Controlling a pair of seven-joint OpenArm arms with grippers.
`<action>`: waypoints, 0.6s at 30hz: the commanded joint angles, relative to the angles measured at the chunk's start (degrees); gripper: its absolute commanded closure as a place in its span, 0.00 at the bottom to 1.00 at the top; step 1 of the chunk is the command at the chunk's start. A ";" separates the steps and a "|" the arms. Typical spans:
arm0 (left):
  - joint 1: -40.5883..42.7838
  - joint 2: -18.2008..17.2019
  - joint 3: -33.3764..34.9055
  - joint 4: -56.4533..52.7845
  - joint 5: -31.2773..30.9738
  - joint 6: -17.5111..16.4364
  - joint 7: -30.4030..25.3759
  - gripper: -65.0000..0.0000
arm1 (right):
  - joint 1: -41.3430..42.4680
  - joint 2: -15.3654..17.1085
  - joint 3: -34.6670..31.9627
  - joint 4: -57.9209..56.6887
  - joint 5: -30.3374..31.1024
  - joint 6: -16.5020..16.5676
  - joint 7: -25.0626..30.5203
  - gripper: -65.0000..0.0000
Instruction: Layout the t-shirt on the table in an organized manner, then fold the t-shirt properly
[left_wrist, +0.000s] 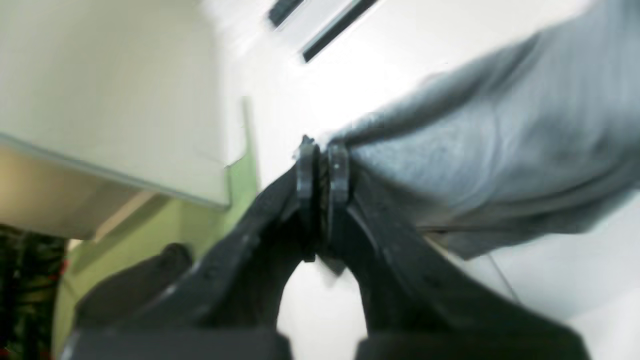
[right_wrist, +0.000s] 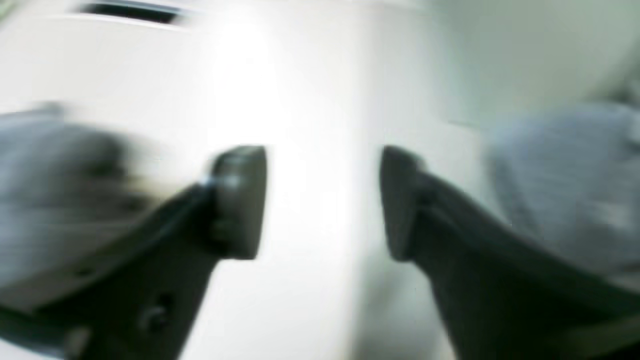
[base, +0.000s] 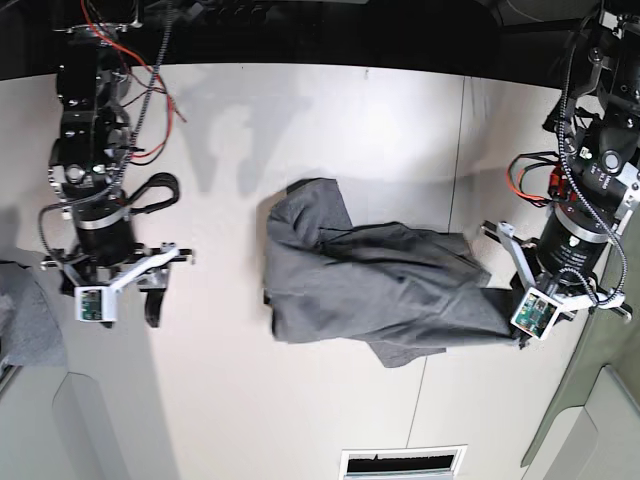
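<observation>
The t-shirt (base: 385, 285) lies crumpled on the table (base: 240, 400) right of centre in the base view, its long axis running left to right; a rumpled lobe juts toward the far side at its left end, and its right end narrows into a stretched strip leading to the left gripper (base: 518, 338) at the table's right side. In the left wrist view the left gripper (left_wrist: 322, 172) has its two pads pressed together on an edge of the grey cloth (left_wrist: 500, 150), which fans away to the right, blurred; which part of the garment this is cannot be told. The right gripper (base: 148, 292) stands well apart from the shirt at the table's left side; in the right wrist view its fingers (right_wrist: 240, 200) are spread wide with only white tabletop (right_wrist: 310, 150) between them; blurred grey patches show at either edge of that view. Another grey cloth (base: 25, 320) lies at the left border of the base view; a thin dark seam (base: 462, 160) crosses the table on the right.
</observation>
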 joint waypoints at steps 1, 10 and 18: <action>-0.70 -0.15 0.02 1.09 1.01 0.15 -1.86 1.00 | 1.60 -0.74 -0.07 1.57 1.51 0.09 0.85 0.38; -0.24 -0.13 0.04 0.39 3.45 4.81 0.87 1.00 | 0.85 -0.76 1.14 3.43 6.67 -1.18 -14.73 0.38; 0.28 -0.13 0.04 0.31 3.98 4.81 2.16 1.00 | -2.45 -1.99 -1.55 -8.79 12.57 11.06 -10.80 0.38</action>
